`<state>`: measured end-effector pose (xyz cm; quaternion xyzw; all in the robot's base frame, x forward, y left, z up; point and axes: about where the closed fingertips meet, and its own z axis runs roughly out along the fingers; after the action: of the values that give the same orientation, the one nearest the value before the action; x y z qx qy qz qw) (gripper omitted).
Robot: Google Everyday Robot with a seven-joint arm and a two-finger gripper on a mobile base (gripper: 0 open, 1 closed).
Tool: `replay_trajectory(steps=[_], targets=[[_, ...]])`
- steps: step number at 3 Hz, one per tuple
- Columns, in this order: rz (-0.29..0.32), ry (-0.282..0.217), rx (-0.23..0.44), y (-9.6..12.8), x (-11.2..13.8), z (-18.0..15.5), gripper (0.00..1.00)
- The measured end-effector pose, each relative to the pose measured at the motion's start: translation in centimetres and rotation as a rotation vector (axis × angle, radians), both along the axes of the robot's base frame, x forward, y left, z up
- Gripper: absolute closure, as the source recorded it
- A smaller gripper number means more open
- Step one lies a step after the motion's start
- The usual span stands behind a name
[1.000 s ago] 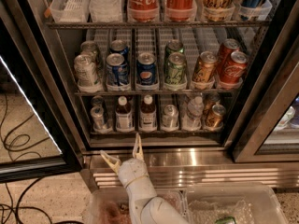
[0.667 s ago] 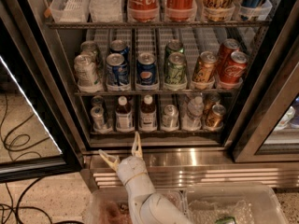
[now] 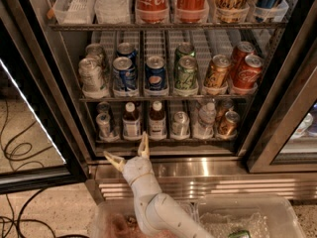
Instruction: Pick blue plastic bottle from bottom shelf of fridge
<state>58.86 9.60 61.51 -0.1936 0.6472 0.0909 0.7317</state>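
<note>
Cream-white plastic two-finger gripper [image 3: 130, 152] hangs low before the tall black-framed glass-door fridge [image 3: 198, 168], just above its shiny steel base. Fingers are spread wide apart in a V and hold nothing. The upper fingertip [image 3: 144, 144] reaches the steel front edge of the bottom shelf [image 3: 193, 142], the lowest wire rack.

On this shelf, in clear plastic lane trays [image 3: 115, 137], from L to R:
- small silver can [image 3: 104, 125]
- blue plastic bottle [image 3: 131, 124] w/ white cap, dark contents, pale bluish label
- alike brown bottle [image 3: 157, 123] w/ white-and-dark label, just beside it
- second silver tin [image 3: 180, 123]
- clear water bottle [image 3: 206, 119]
- gold can [image 3: 229, 123]

The bluish-label one stands upright at the front of its lane, just above the open fingers and not touched.

Next shelf up: blue Pepsi cans [image 3: 125, 75], green cans [image 3: 186, 73], red Coca-Cola cans [image 3: 247, 72]. Clear plastic bin [image 3: 277, 217] is at bottom R, black cables [image 3: 17, 150] on the floor at L.
</note>
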Motion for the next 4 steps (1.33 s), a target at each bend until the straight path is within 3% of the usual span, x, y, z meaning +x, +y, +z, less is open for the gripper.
replay_trajectory(steps=[2, 3, 4], targets=[[-0.005, -0.014, 0.002, 0.22, 1.12, 0.25, 0.38], [-0.005, -0.014, 0.002, 0.22, 1.12, 0.25, 0.21], [-0.005, -0.014, 0.002, 0.22, 1.12, 0.25, 0.23]])
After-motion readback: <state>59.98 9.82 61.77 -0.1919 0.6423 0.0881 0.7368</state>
